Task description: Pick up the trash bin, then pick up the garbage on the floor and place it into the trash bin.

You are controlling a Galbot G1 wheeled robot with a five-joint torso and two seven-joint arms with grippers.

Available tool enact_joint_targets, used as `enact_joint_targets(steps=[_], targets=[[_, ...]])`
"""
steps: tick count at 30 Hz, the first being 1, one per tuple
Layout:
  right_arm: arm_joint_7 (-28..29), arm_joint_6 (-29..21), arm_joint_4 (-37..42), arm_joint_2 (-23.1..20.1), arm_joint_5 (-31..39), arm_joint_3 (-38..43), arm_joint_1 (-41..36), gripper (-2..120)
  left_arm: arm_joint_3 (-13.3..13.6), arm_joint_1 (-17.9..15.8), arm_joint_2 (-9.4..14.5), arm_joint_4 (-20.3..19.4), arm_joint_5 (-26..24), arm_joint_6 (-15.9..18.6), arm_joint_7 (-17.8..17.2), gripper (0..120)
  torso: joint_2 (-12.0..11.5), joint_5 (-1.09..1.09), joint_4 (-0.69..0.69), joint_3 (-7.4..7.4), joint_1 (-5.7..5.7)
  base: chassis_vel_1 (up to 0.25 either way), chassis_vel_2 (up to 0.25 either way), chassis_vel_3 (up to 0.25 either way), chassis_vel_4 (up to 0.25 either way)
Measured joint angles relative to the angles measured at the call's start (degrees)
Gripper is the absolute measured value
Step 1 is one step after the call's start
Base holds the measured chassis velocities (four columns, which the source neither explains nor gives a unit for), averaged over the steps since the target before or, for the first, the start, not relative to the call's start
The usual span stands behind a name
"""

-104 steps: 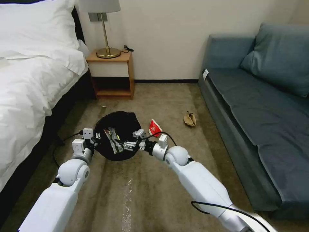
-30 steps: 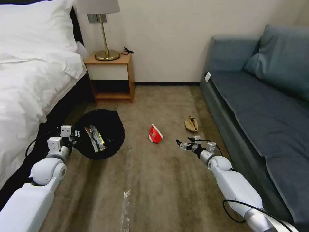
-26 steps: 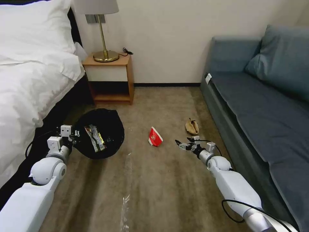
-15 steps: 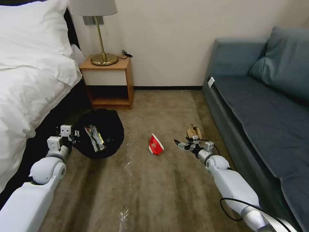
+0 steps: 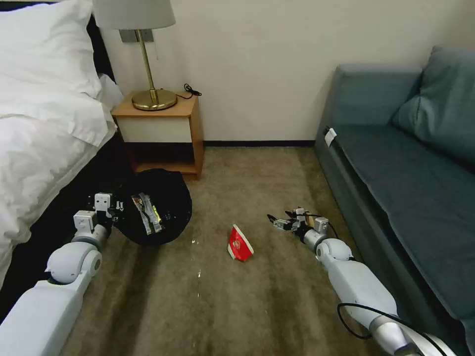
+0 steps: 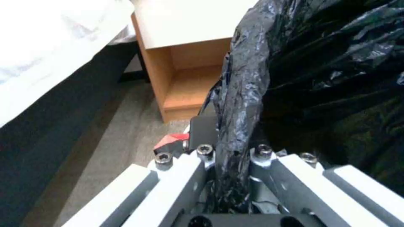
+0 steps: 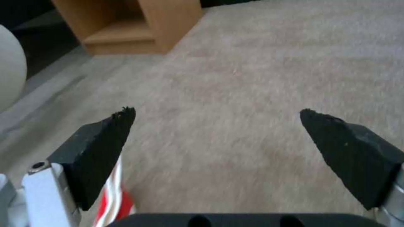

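Centrally, item 1: the trash bin (image 5: 157, 212), lined with a crinkly black bag, held off the carpet (image 5: 237, 306) near the bed (image 5: 34, 148) and just in front of the nightstand (image 5: 158, 133). Snack wrappers (image 5: 147, 212) lie inside it. The left gripper (image 5: 115, 206) is clamped on the bag-covered rim; in the left wrist view the black plastic (image 6: 240, 104) is pinched between its 2 fingers.

Item 2: a red-and-white paper carton (image 5: 240, 243), lying on the carpet between the 2 arms, apart from both the bin and the right gripper (image 5: 278, 221). A red-and-white striped edge (image 7: 111, 201) shows beside one black pad in the right wrist view.

Right gripper: low over the carpet, near the sofa's front edge, pads spread wide with nothing between them.

Surroundings: brown short-pile carpet with lighter worn streaks; white bed and pillow on the left; wooden nightstand bearing a brass lamp (image 5: 148, 94); blue-grey sofa (image 5: 410, 188) on the right; cream wall (image 5: 257, 59) with dark skirting.
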Motion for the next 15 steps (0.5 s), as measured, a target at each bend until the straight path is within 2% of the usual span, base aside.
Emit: enact_joint_targets(steps=[11, 15], targets=[[-0.16, 0.17, 0.51, -0.45, -0.21, 0.80, -0.94, 100, 0.31, 0.37, -0.24, -0.55, 0.37, 0.16, -0.03, 2, 0.00, 0.02, 0.01, 0.00, 0.00, -0.172, 0.162, 0.182, -0.173], [-1.12, 0.11, 2.34, -1.92, -1.30, 0.41, -2.43, 100, 0.34, 0.78, -0.46, -1.30, 0.69, 0.33, -0.06, 2, 0.00, 0.05, 0.01, 0.00, 0.00, -0.179, 0.165, 0.182, -0.159]])
